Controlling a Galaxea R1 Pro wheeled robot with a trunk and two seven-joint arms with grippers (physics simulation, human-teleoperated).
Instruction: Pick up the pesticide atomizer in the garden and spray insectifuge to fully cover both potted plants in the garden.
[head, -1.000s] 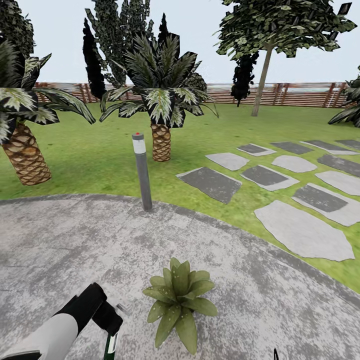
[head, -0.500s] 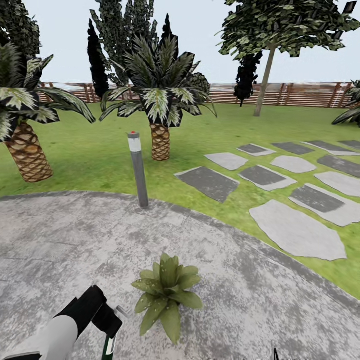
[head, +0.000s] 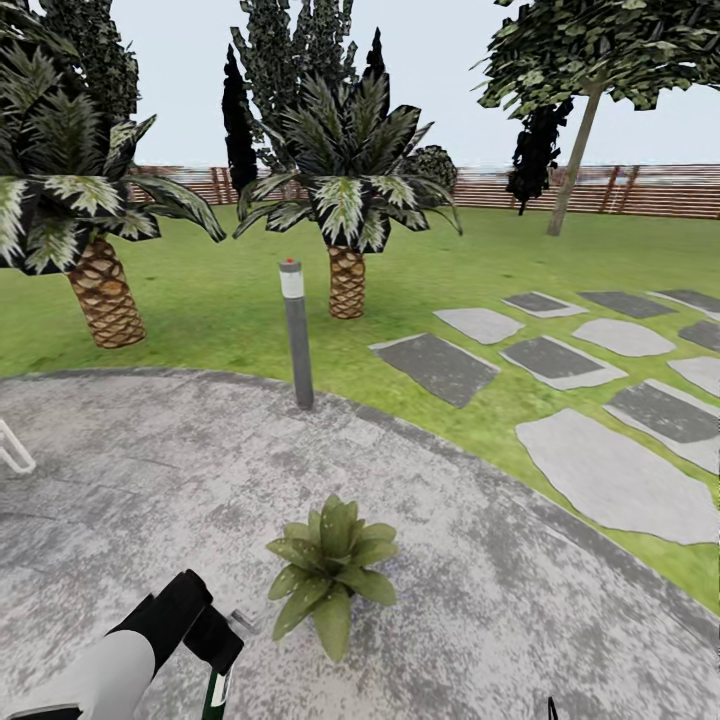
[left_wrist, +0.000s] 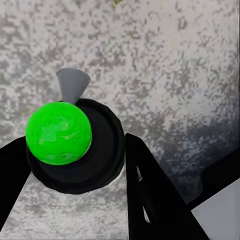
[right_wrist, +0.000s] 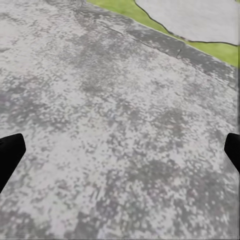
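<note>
The left gripper (left_wrist: 75, 170) is clamped on the pesticide atomizer (left_wrist: 60, 134) near a potted plant (head: 330, 565) on the patio (head: 520, 600). The right gripper (right_wrist: 120, 150) has its fingers wide apart.

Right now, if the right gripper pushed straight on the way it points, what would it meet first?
Probably the paved patio itself: the right gripper, jaws wide apart, looks down on bare mottled grey paving with nothing between. The lawn lies further off. Depth is uncertain.

Bare patio (head: 560, 620) around the potted plant (head: 332, 562); bollard lamp (head: 296, 333) well beyond
</note>
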